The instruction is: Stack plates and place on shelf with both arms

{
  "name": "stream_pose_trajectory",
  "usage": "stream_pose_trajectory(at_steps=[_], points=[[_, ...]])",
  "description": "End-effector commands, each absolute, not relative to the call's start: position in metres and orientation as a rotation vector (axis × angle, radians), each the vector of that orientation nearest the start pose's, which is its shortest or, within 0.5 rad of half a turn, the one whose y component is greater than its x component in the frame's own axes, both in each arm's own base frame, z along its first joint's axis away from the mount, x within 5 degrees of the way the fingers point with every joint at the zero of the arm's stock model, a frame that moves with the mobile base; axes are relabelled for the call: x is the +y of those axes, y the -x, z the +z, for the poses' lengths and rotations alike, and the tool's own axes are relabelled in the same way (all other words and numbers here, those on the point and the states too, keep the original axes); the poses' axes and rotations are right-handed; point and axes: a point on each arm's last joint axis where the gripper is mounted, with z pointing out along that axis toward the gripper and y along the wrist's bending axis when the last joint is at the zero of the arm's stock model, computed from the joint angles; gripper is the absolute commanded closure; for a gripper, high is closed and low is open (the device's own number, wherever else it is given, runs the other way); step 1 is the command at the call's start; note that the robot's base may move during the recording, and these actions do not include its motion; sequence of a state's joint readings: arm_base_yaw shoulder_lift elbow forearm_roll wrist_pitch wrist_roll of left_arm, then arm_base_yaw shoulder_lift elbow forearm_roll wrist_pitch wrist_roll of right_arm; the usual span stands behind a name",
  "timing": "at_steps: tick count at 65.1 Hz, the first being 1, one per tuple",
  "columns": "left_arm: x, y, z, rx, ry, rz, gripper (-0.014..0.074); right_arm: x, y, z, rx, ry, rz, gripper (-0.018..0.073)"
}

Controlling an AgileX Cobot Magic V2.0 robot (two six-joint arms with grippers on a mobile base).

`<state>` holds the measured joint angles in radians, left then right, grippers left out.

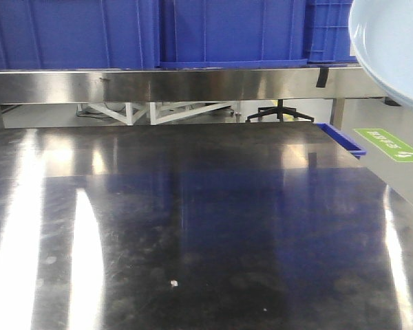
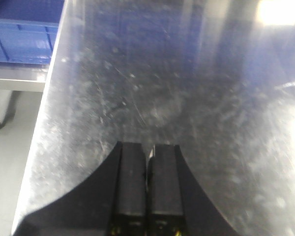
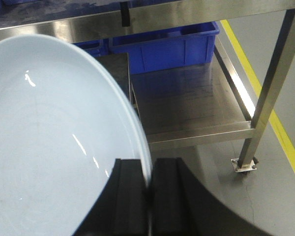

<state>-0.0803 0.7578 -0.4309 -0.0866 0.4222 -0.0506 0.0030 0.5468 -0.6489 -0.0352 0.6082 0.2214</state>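
While the black right gripper (image 3: 148,183) held the glossy pale bluish-white round plate (image 3: 49,137) by its rim, jaws pinched tight on the edge, the dish hung tilted in the air by the right end of the scuffed stainless-steel bench (image 1: 193,227). Behind it ran the steel shelf (image 1: 193,84) carrying big blue plastic crates (image 1: 227,31). I could see only one dish face; whether a second sat beneath it I could not tell. The black left gripper (image 2: 148,158) hovered over the bench top, jaws pressed together on nothing. To my eye the carry toward the shelf was the step in hand. A one-sided rim pinch on so wide and slick a dish looked likely to let it pivot. It would have been wise to move slowly, level the plate, and bring the left jaws open to the opposite rim before setting it down, minding the crates.
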Motion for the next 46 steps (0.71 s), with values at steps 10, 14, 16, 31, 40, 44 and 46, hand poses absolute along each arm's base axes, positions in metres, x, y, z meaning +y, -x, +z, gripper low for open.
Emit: stream_pose_trajectory(at_steps=[10, 14, 16, 31, 40, 44, 46], points=[[-0.0156, -0.1471, 0.2666, 2.128, 0.041, -0.169, 0.0512, -0.0019, -0.1059, 0.3526, 1.858, -0.187, 0.109, 0.0531], [-0.0156, -0.1471, 0.2666, 2.128, 0.041, -0.169, 0.0512, -0.0019, -0.1059, 0.3526, 1.858, -0.187, 0.109, 0.0531], [-0.0156, -0.1471, 0.2666, 2.128, 0.041, -0.169, 0.0512, -0.0019, -0.1059, 0.3526, 1.858, -0.187, 0.109, 0.0531], [-0.0156, -0.1471, 0.2666, 2.128, 0.041, -0.169, 0.0512, -0.0019, -0.1059, 0.3526, 1.858, -0.187, 0.109, 0.0531], [-0.0156, -0.1471, 0.2666, 2.128, 0.041, -0.169, 0.0512, -0.0019, -0.1059, 0.3526, 1.858, -0.187, 0.109, 0.0531], [-0.0156, -0.1471, 0.2666, 2.128, 0.041, -0.169, 0.0512, -0.0019, -0.1059, 0.3526, 1.858, -0.187, 0.109, 0.0531], [-0.0156, -0.1471, 0.2666, 2.128, 0.041, -0.169, 0.0512, -0.0019, -0.1059, 0.3526, 1.858, -0.187, 0.109, 0.0531]])
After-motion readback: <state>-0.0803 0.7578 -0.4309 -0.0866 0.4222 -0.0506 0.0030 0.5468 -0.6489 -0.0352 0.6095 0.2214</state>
